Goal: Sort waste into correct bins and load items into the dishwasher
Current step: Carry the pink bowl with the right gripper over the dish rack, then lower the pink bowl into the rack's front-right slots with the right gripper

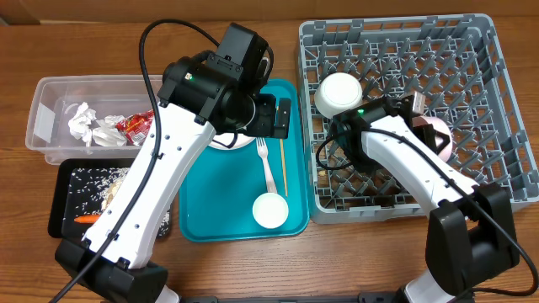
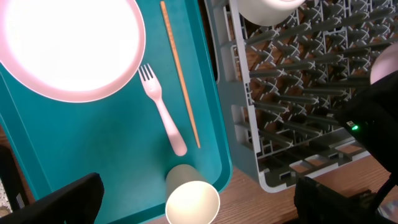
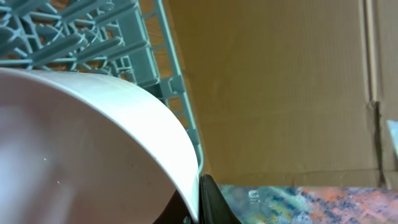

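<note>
OVERHEAD
tub: clear, far left; two lumps of crumpled napkins and one red wrapper inside
black tray: just in front of the tub; scattered rice and one carrot in it
teal tray: between black tray and rack; one plate mostly under the left arm, one fork, one chopstick, one cup
rack: grey, on the right; one white bowl in its far left part, one pink dish near the middle
left gripper: over the teal tray's far end beside the plate, jaws wide apart, holding nothing
right gripper: over the rack, at the pink dish

LEFT WRIST
teal tray: pink-rimmed plate at the top left; fork beside it, tines toward the plate; chopstick alongside the fork, not touching it; cup at the near end, mouth facing the camera
rack: just beside the tray; bowl at the top edge, a sliver of the pink dish at the right edge
fingers: one dark tip in each bottom corner, far apart

RIGHT WRIST
pink dish: its pale curved wall fills the left side, inside the rack
right gripper: jaws together, pinching the dish's rim; two dark fingers show at the bottom edge
rack: one wall and pegs behind the dish
</note>
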Motion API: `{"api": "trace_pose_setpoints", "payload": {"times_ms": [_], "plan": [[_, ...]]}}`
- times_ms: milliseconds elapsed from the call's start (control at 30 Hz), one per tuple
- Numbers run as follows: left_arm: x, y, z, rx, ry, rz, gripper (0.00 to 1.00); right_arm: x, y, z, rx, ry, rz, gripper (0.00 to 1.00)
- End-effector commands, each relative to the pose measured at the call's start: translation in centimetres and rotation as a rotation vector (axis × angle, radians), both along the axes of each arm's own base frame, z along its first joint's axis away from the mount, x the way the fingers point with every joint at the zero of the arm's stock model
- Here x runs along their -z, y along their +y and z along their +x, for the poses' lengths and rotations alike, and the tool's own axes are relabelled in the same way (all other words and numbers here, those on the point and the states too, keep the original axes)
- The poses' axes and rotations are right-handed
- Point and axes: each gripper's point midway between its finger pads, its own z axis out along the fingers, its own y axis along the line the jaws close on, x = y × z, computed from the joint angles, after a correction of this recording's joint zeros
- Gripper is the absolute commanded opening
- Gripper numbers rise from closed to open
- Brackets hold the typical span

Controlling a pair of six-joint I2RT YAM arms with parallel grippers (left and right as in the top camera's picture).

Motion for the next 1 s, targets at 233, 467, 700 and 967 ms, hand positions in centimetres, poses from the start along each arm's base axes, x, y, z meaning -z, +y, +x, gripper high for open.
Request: {"api": "trace_pose_setpoints", "payload": {"times_ms": [233,467,700,967], "plan": [[-0.7,0.1,0.4,0.007,-0.029,0.002,1.0,-1.4,-0.1,1.1,-0.063,0.026,-0.103,0.04],[-0.7,0.2,0.3,0.007,-0.028,0.002,1.0,0.0,-2.3,0.5,0.023,0.032,-0.065,0.04],[-0.7,0.1,0.4,0.007,-0.029,0.002,1.0,0.7,-2.0,0.8,0.019,0.05,-0.04,0.04],[-0.7,0.1,0.4,0.007,-0.028,0.002,1.0,1.6,-2.4,0.4,0.049,0.055,0.0,0.04]]}}
